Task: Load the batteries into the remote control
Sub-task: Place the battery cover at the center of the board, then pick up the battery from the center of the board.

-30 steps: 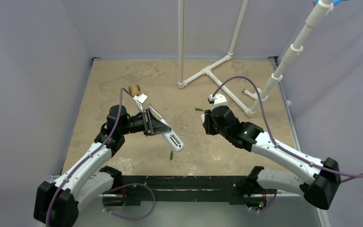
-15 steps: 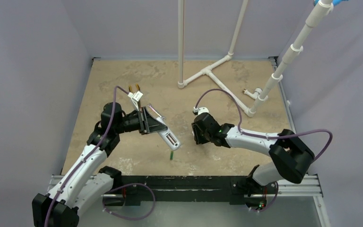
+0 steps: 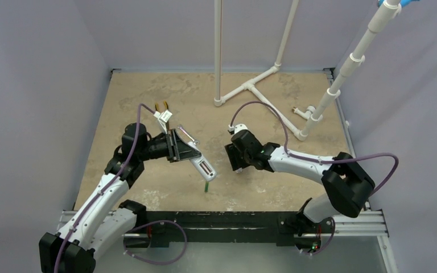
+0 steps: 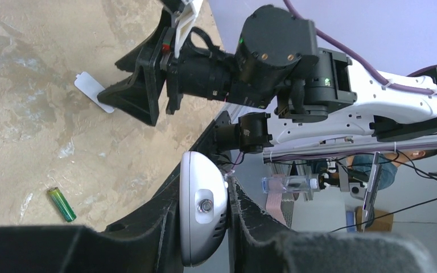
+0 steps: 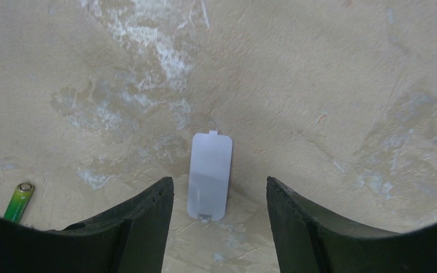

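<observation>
Left of centre in the top view, the left tool is clamped on the remote control, whose free end slants toward the lower right. In the left wrist view, the remote's rounded end sits pinched between both fingers. One green battery lies on the bench just below the remote's tip. The right tool is at centre frame, jaws spread wide and empty. Its wrist view shows a flat white cover lying on the bench between the fingertips, with the battery at lower left. White pipes stand at upper right, well apart. A small orange-handled item lies at upper left.
</observation>
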You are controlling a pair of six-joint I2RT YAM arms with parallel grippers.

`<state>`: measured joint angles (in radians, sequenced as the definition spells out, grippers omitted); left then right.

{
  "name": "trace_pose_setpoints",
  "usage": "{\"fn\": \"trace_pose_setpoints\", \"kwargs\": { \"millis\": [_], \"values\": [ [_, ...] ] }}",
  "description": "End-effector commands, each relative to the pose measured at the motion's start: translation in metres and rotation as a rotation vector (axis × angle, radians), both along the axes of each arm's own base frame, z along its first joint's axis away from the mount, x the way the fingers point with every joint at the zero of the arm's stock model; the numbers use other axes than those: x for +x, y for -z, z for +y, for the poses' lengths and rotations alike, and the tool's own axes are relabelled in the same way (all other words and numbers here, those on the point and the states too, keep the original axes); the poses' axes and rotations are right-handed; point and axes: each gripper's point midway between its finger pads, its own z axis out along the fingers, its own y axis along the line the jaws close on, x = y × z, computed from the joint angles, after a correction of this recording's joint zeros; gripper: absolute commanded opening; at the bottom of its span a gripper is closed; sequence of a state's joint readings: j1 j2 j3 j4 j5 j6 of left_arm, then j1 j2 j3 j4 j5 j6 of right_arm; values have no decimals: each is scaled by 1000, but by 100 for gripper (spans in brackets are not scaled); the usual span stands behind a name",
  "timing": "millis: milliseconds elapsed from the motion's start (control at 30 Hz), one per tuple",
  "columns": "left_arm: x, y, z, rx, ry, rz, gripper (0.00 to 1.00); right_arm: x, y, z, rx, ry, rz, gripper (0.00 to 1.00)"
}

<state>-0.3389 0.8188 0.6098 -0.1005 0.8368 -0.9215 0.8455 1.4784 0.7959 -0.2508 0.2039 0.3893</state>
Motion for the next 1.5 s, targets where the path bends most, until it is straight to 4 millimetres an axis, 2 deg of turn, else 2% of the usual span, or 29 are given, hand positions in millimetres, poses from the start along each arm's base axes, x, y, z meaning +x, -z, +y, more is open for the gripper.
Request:
{"fn": "trace_pose_setpoints", "kwargs": {
  "millis": [0,200,333,400,467,500,533,567,633,800,900,1367,1467],
  "values": [
    [3,-18,2,-7,7,-65,0,45,-48,0,4,-12,-147,58],
    [3,-24,4,0,8,-79,0,97,-80,-5,-23,-104,-287,59],
    [4,-28,5,0,8,-87,0,113,-95,11,58,-326,-346,61],
    [5,-30,5,1,7,-93,0,118,-96,16,58,-430,-342,63],
    [5,-30,6,1,6,-92,0,112,-81,19,49,-623,-266,65],
    [6,-30,6,1,6,-91,0,100,-67,16,25,-724,-185,65],
    [5,-29,5,2,8,-85,0,97,-56,14,-5,-805,-146,66],
    [5,-29,5,0,13,-82,0,97,-42,12,-30,-855,-107,66],
    [4,-28,5,1,16,-77,0,108,-29,8,-56,-883,-92,67],
    [3,-28,6,2,17,-78,0,135,-22,8,-13,-881,-130,67],
    [3,-28,6,3,13,-79,0,144,-20,7,-36,-870,-139,67],
    [10,-25,4,7,5,-67,0,161,8,-17,-119,-812,-76,60],
    [11,-26,4,6,5,-69,0,169,7,-20,-127,-794,-90,60]
  ]
}}
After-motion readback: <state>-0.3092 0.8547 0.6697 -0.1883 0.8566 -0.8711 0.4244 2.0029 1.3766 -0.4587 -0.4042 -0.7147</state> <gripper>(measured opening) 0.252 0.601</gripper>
